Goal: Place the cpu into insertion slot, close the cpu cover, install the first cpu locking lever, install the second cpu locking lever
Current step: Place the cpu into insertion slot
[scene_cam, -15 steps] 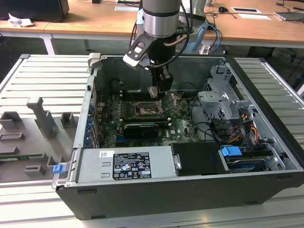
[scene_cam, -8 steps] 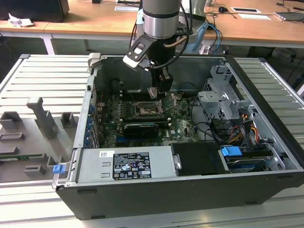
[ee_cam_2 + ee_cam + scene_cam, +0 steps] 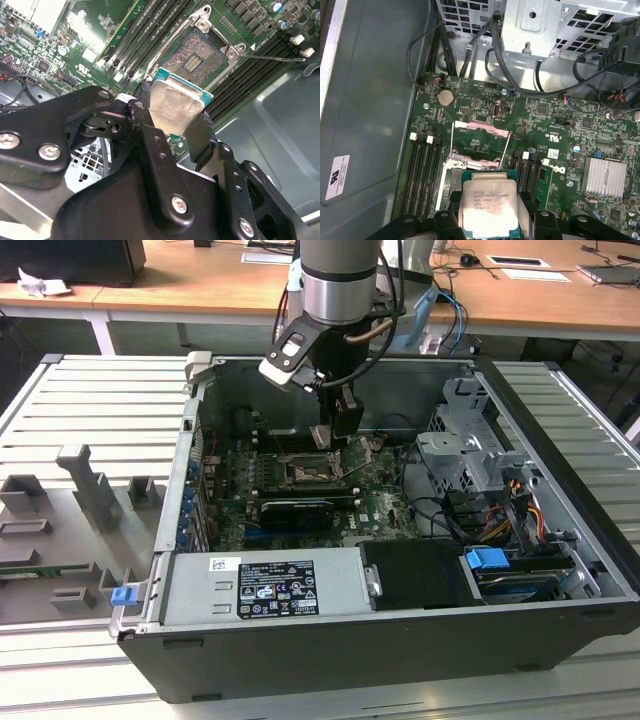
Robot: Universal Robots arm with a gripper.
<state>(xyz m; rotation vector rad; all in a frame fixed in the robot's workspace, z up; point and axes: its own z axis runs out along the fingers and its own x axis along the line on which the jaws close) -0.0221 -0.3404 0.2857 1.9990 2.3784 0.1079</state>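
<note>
Step one — my gripper (image 3: pixel 174 114) clamps the cpu (image 3: pixel 176 99) just short of the slot (image 3: pixel 195 60), seemingly tilted — seating needs it level.

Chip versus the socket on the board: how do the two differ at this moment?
The chip is pale silver and smooth; the socket is darker, with a fine contact grid. The chip is clamped in the hand above the board; the socket sits empty in it. Both are square and similar in size.
</note>
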